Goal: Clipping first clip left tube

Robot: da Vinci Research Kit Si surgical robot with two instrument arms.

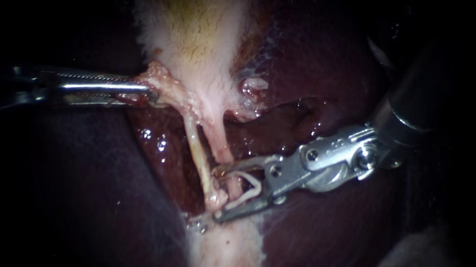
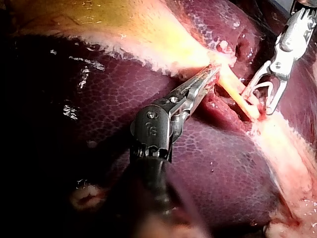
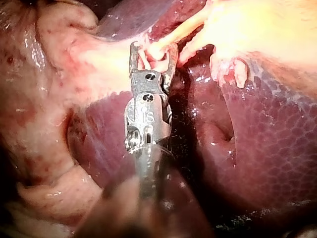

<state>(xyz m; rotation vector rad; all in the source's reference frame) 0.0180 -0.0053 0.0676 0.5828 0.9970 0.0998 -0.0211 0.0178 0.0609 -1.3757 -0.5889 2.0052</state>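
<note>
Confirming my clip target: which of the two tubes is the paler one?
The left tube, cream-yellow, on the left instrument's side. The right tube beside it is pinker.

We see bare polished metal on the left instrument point(image 1: 142, 89), with fine ribbing along the jaw. Right instrument point(image 1: 219, 192): satin metal, flat screw heads, dark matt shaft behind. The clip point(image 1: 254, 190) seated in its jaws is white, smooth and looks like plastic. Liver point(image 1: 326, 70): wet, glossy, finely mottled skin. Gallbladder point(image 1: 201, 33): pale, matt, fuzzy, with a ragged fringe where our left jaws pinch it. Tubes point(image 1: 197, 146): pale, slick, stringy.
</note>
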